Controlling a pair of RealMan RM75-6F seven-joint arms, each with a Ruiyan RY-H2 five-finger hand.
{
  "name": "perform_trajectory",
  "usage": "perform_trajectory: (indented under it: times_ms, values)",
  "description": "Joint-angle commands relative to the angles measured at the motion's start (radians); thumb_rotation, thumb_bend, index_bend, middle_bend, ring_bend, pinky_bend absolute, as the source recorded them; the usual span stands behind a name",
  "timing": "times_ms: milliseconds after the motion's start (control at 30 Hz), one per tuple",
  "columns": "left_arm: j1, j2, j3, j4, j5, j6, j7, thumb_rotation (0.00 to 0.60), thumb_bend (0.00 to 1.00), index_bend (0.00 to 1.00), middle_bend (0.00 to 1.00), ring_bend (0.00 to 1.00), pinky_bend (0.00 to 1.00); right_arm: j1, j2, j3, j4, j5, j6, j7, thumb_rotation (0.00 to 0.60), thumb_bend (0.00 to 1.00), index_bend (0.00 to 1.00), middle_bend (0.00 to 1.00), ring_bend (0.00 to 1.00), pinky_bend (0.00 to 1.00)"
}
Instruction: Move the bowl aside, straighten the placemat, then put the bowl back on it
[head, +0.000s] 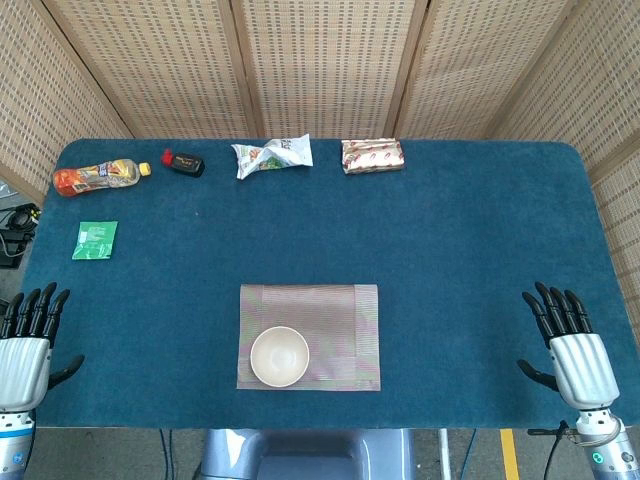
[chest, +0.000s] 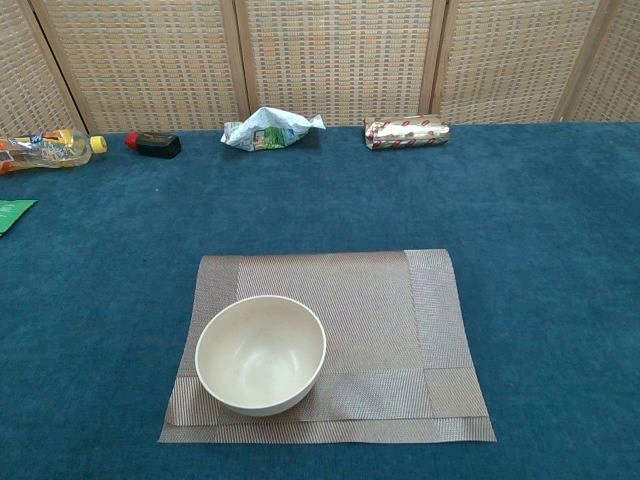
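On the placemat (chest: 390, 320), toward its near-left corner, sits the bowl (chest: 260, 353) (upright); my left hand (head: 25, 350) and right hand (head: 570, 345) rest spread wide, holding nothing, at the worktop's (head: 480, 250) edges.

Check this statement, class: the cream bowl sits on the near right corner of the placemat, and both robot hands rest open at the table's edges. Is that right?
One detail is wrong. The bowl sits on the near left corner of the placemat, as the head view shows. The rest holds: the left robot hand and right robot hand are open at the table's edges.
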Motion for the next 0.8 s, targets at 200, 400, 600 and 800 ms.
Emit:
perform_trajectory:
  times_ms: [200,400,600,800]
  values:
    - [-0.001,0.002,0.001,-0.005,0.0,-0.016,0.006,0.6,0.07,0.0,0.0,0.0,0.0,0.0,0.003,0.001,-0.005,0.002,-0.002,0.003,0.6,0.07,0.04,0.0,0.0,0.0]
    - [-0.008,-0.004,-0.002,-0.007,0.012,-0.024,0.016,0.6,0.07,0.0,0.0,0.0,0.0,0.001,0.008,0.005,-0.011,0.013,-0.009,0.01,0.6,0.07,0.04,0.0,0.0,0.0]
    - [-0.033,-0.009,-0.004,-0.015,0.033,-0.056,0.04,0.6,0.07,0.0,0.0,0.0,0.0,0.002,0.01,0.005,-0.012,0.017,-0.014,0.015,0.6,0.07,0.04,0.0,0.0,0.0]
    - [-0.095,-0.008,0.001,-0.049,0.075,-0.138,0.085,0.6,0.08,0.15,0.0,0.0,0.0,0.0,0.013,0.006,-0.014,0.02,-0.013,0.021,0.6,0.07,0.04,0.0,0.0,0.0]
